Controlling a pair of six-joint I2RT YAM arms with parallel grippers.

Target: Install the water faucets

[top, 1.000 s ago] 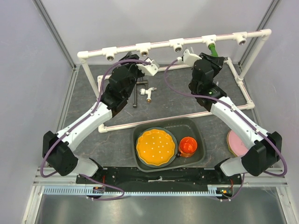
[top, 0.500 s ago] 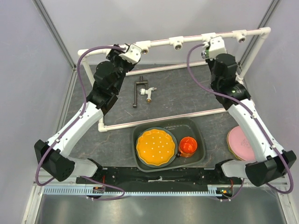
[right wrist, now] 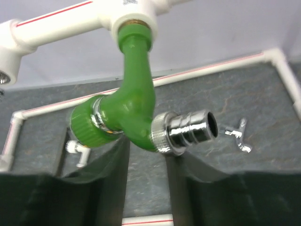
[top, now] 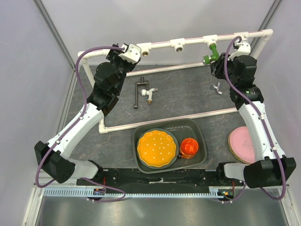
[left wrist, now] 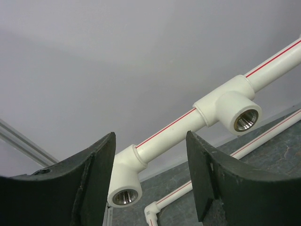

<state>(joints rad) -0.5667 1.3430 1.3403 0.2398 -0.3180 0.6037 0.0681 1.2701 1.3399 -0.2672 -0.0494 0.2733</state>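
Green faucet (right wrist: 136, 103) hangs seated in a tee socket (right wrist: 134, 14) on the top pipe (top: 160, 44). Right tool (right wrist: 146, 153) is partly open at its bend. Left tool (left wrist: 150, 160) is open and empty, facing bare sockets. Black-handled faucet (top: 149, 92) and small silvery faucet (top: 216, 88) lie on the worktop (top: 183, 94).

Risk: a shallow grip slips on turning, or the thread crosses and jams.

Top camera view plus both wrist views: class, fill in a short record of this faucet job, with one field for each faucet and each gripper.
green faucet: seated in a tee socket of the top pipe
black-handled faucet: lying on the mat, not held
silvery faucet: lying on the mat, not held
right gripper: partly open, at the green faucet
left gripper: open, empty, facing the top pipe
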